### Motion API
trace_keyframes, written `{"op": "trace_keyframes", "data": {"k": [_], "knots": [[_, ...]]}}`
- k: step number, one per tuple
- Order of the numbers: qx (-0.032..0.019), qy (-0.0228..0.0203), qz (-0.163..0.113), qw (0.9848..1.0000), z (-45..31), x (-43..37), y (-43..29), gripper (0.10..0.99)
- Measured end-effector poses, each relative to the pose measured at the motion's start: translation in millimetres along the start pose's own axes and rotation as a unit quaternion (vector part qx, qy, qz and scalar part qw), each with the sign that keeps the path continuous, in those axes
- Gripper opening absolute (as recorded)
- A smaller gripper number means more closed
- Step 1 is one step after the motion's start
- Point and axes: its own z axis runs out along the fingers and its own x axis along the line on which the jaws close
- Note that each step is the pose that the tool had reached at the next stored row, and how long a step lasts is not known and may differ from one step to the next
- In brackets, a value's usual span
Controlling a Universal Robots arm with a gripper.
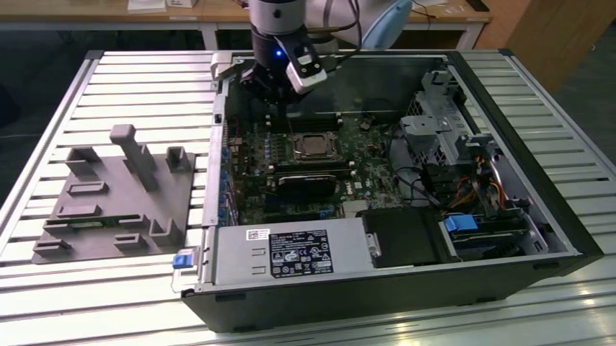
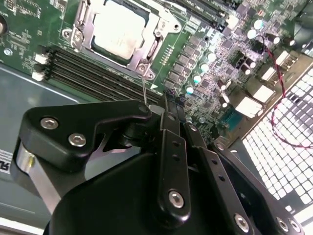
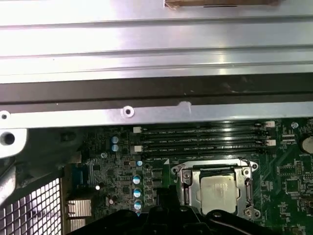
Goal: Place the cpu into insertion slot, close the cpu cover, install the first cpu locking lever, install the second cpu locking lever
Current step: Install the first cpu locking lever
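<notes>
In the exterior view, nearest the camera, the open computer case (image 1: 385, 303) lay on its side on a table of ribbed pale metal slats (image 1: 144, 79), its black sheet-metal wall smooth and matte. Just inside that wall sat the boxy grey power supply (image 1: 288, 254) with a white label on its flat face, and beside it a black block and a blue plastic tab. Toward the exterior view's left, on the slats right beside the case, rested a grey moulded fixture (image 1: 111, 198) with blocky uprights and shallow pockets.

Further in, the green motherboard (image 1: 318, 169) spread across the case floor, crowded with small components. The cpu (image 1: 310, 147) sat in its socket near the board's middle, a flat square with a pale silvery top. In the second wrist view the cpu (image 2: 119, 34) showed a brushed, dull-metal face, and the cpu cover (image 2: 156, 41), a thin shiny steel frame with a large central opening, lay down around it. A thin wire lever (image 2: 144, 93) stood up from the frame's corner. Long dark memory slots (image 2: 88, 73) ran just beside the socket.

Beyond the socket, the gripper (image 1: 279, 85) hung over the far edge of the board, near the case's rear wall and apart from the cpu. In the second wrist view its black linkages (image 2: 171, 161), studded with round screw heads, were drawn in together; whether the fingertips actually met or held anything I could not tell.
</notes>
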Motion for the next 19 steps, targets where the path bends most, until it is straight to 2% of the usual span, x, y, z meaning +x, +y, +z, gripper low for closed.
{"op": "trace_keyframes", "data": {"k": [8, 12, 15, 19], "knots": [[-0.0001, 0.0001, -0.003, 1.0000, 3.6, 2.6, 10.0, 0.106], [-0.0001, 0.0002, -0.005, 1.0000, 3.9, 1.8, 11.3, 0.106], [-0.0002, 0.0002, -0.005, 1.0000, 4.1, -2.5, 11.6, 0.106], [-0.0002, 0.0004, -0.006, 1.0000, 4.5, -14.6, 12.4, 0.106]]}}
